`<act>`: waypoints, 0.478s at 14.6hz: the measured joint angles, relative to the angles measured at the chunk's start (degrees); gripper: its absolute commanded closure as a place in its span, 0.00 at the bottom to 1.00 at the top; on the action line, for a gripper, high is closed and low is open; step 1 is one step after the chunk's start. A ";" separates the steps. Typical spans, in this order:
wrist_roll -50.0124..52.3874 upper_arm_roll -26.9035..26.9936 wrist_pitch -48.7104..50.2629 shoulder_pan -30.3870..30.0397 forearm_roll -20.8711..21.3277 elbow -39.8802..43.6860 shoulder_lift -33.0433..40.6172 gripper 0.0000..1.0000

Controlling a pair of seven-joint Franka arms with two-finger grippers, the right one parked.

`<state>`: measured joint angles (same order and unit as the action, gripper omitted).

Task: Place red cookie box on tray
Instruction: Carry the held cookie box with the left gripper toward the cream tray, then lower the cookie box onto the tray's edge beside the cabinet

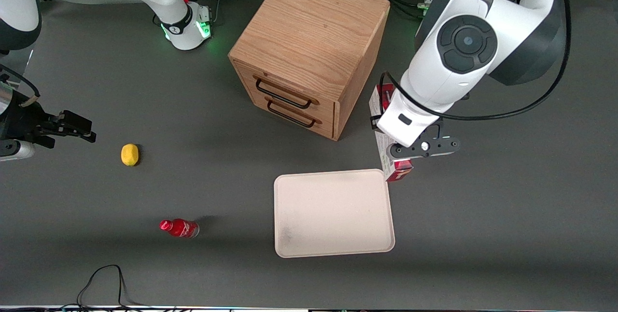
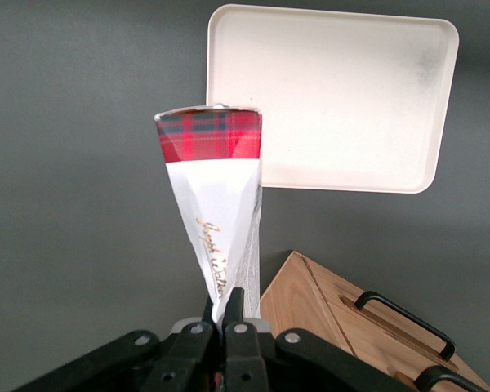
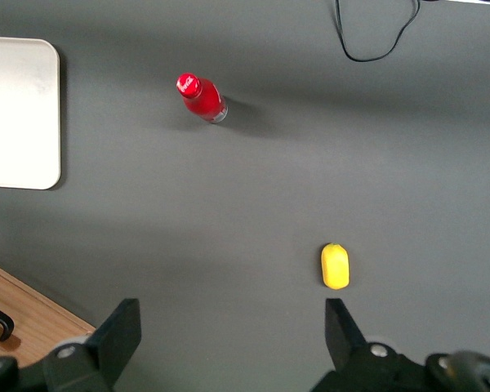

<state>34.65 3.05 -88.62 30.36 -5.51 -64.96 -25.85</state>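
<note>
Red cookie box (image 2: 216,208) in gripper (image 2: 223,309), arm-hidden, beside tray (image 1: 333,249)

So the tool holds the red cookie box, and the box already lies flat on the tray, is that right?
Not quite. The tool does hold the red cookie box, but the box is not on the tray yet. The left wrist view shows it gripped, with the tray bare; the front view shows it beside the tray's corner.

Lighting: even, diffuse, overhead. Soft shadows on counter (image 1: 483,234) beside cabinet (image 1: 309,51) and bottle (image 1: 179,228). Green LED glow at arm base. Sharp focus; gripper (image 2: 224,314) close and slightly blurred.
</note>
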 measured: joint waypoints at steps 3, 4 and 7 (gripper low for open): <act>0.01 0.19 -1.82 -0.02 0.04 0.10 -2.11 1.00; 0.01 0.23 -3.23 -0.03 0.10 0.10 -3.39 1.00; 0.00 0.38 -7.60 -0.04 0.32 0.09 -8.10 1.00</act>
<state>34.66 3.43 -96.22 30.32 -5.19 -64.87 -33.95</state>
